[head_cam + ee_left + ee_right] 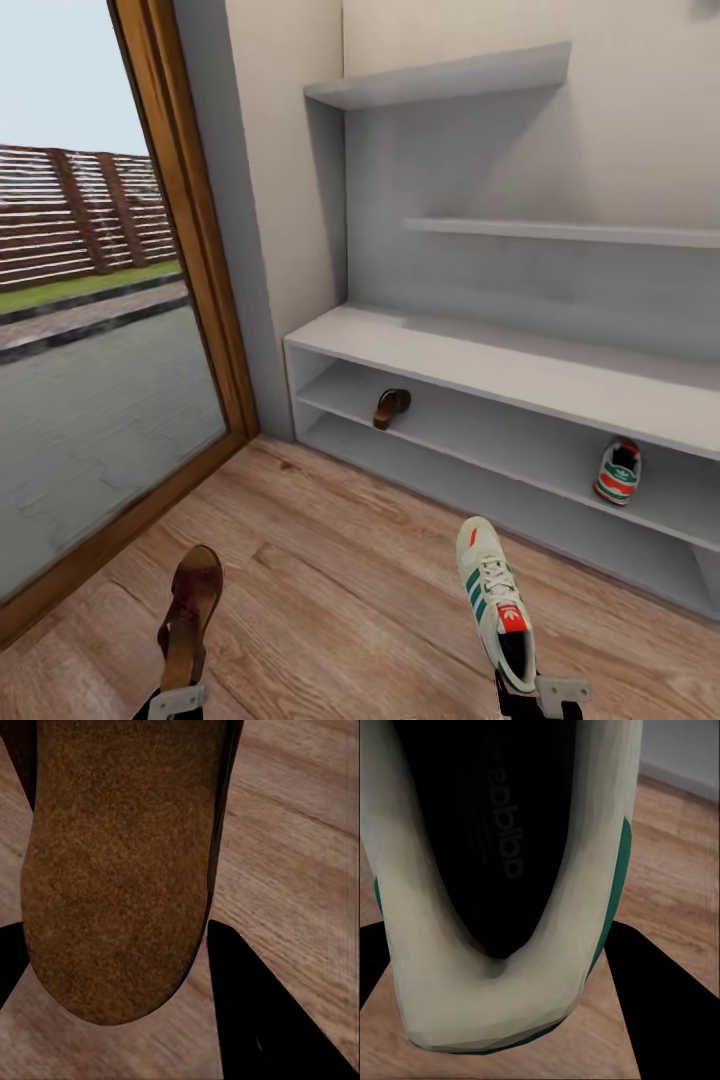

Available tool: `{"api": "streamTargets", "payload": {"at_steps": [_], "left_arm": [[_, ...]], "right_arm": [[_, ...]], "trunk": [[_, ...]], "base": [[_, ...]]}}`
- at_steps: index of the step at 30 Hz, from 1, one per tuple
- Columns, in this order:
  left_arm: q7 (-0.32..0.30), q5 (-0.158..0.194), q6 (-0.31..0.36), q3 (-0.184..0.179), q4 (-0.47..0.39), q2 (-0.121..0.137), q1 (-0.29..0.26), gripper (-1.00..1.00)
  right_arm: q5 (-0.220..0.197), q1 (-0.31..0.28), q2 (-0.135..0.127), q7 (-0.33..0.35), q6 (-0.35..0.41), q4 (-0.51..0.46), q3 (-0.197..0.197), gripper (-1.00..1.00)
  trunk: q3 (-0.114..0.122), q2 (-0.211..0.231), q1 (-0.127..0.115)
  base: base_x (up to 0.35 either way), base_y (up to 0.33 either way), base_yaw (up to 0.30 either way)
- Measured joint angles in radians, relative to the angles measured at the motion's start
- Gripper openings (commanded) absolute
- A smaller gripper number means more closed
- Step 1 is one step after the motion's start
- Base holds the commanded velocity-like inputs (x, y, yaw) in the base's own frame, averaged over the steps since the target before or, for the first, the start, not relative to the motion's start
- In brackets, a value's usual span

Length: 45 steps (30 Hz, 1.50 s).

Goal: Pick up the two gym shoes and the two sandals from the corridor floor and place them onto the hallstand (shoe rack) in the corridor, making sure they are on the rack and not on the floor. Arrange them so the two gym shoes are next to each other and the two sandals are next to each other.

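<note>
In front of the hallstand (480,365), a shoe held in each claw above the corridor floor (340,590)
The left claw (178,700) grasps a sandal (190,615) by its heel; slim and probably floppy, it may droop, so a firm heel pinch suits it. The right claw (535,695) grips a gym shoe (497,600) at its heel collar, a stiffer rim, light but bulky. Its mate (618,472) and the other sandal (391,407) already sit well apart on the upper open shelf
</note>
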Motion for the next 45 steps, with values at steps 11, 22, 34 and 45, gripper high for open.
{"api": "streamTargets", "payload": {"at_steps": [11, 22, 34, 45], "left_arm": [[0.0, 0.0, -0.001, 0.001, -0.001, 0.0, 0.0, -1.0], [0.0, 0.0, -0.001, 0.001, -0.001, 0.0, 0.0, -1.0], [0.0, 0.001, -0.001, 0.001, -0.001, 0.0, 0.0, -1.0], [0.0, 0.001, -0.001, 0.001, -0.001, 0.0, 0.0, -1.0]], "right_arm": [[0.0, 0.0, 0.0, 0.0, 0.0, 0.0, 0.0, -1.0], [0.0, 0.0, 0.0, 0.0, 0.0, 0.0, 0.0, -1.0], [0.0, 0.0, 0.0, 0.0, 0.0, 0.0, 0.0, -1.0], [0.0, 0.0, 0.0, 0.0, 0.0, 0.0, 0.0, -1.0]], "trunk": [[0.0, 0.0, 0.0], [0.0, 0.0, 0.0], [0.0, 0.0, 0.0], [0.0, 0.0, 0.0]], "base": [[-0.037, 0.065, -0.279], [-0.038, 0.079, -0.279], [-0.001, 0.001, -0.279], [0.0, 0.01, -0.279]]}}
